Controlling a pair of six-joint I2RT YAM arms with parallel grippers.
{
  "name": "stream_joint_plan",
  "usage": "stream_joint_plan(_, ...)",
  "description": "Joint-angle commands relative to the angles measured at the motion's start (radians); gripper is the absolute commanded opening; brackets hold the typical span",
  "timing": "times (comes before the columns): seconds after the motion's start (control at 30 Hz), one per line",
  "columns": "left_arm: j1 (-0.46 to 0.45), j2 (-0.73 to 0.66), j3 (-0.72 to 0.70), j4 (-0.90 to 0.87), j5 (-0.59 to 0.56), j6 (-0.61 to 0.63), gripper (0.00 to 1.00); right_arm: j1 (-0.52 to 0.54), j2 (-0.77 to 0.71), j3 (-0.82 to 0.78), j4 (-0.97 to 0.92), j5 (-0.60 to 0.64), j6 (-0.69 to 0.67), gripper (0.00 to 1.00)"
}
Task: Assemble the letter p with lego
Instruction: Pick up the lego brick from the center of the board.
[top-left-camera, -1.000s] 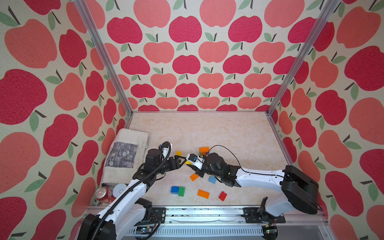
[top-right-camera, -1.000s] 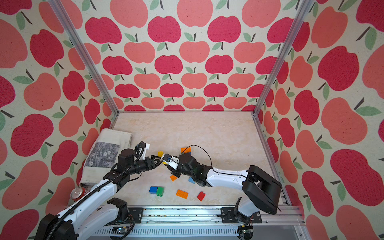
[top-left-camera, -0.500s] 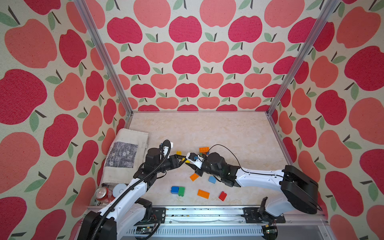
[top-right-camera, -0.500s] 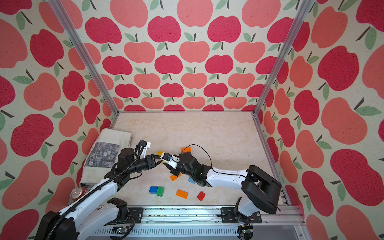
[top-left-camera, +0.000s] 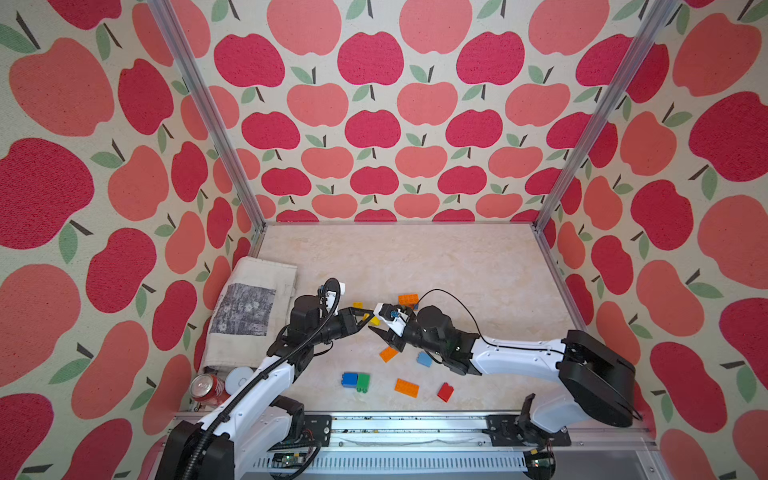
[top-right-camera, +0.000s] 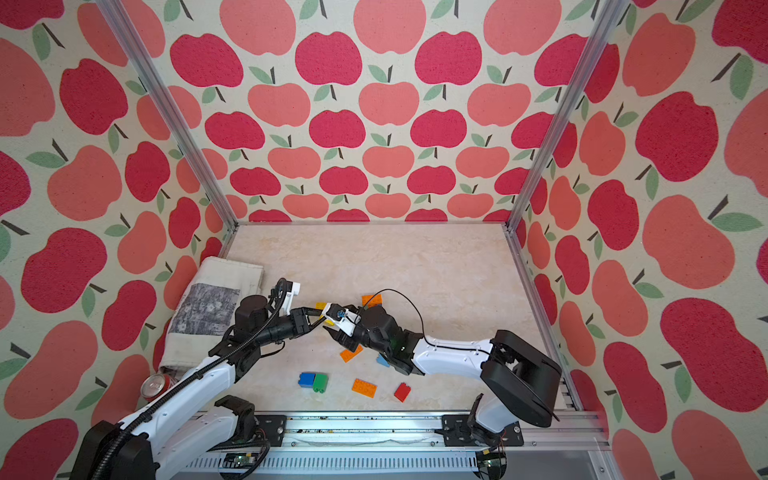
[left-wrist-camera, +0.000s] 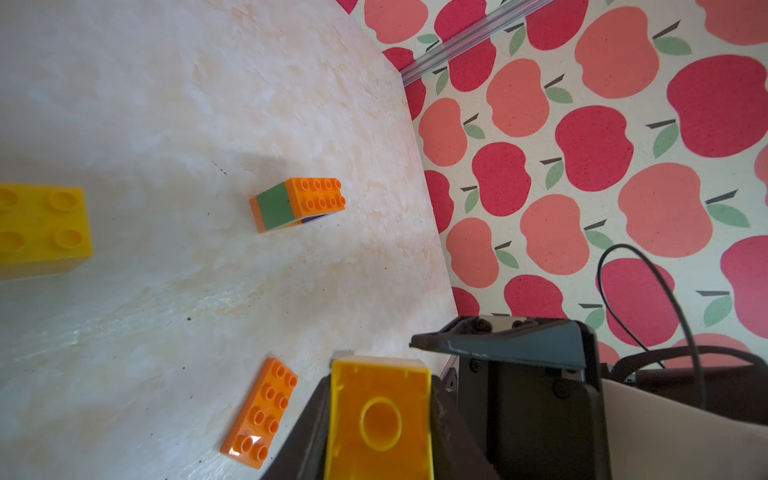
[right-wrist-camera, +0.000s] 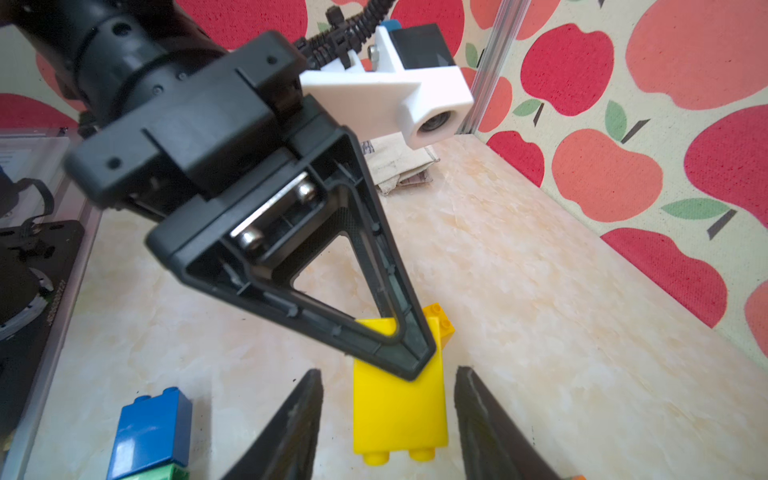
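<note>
Right wrist view is showing the right claw (right-wrist-camera: 390, 372) spreading apart as the left claw (right-wrist-camera: 409, 353), from the upper left, is clamping the yellow brick (right-wrist-camera: 399, 411), completing the handover.

The left gripper (left-wrist-camera: 380, 386) has now closed on the small yellow studded plastic brick (right-wrist-camera: 399, 411); the right gripper (right-wrist-camera: 388, 371) opened, releasing it.

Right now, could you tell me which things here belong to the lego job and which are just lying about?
Job: held yellow brick, loose yellow brick, orange block, two flat orange bricks, blue brick, green brick, light blue brick, red brick.
Lying about: folded cloth, soda can, white disc.
</note>
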Motion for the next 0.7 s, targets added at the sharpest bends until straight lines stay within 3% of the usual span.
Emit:
stream_joint_plan(0.0,0.048,-0.009,-0.045,0.177,0.005,-0.155,0.28,-0.003,0.012,-0.042,0.14,-0.007,0.032,0.59)
stream_joint_plan(0.17,0.064,-0.01,-0.046,0.225,0.026,-0.206,0.29,-0.015,0.031,-0.054,0.216,-0.047,0.049,0.6)
stream_joint_plan(0.4,0.06,-0.022,-0.043,0.257,0.062,-0.249,0.29,-0.05,0.166,-0.182,0.715,-0.108,0.03,0.63)
stream_joint_plan(0.67,0.038,-0.042,-0.031,0.231,0.067,-0.241,0.29,-0.093,0.195,-0.152,0.722,-0.167,0.08,0.61)
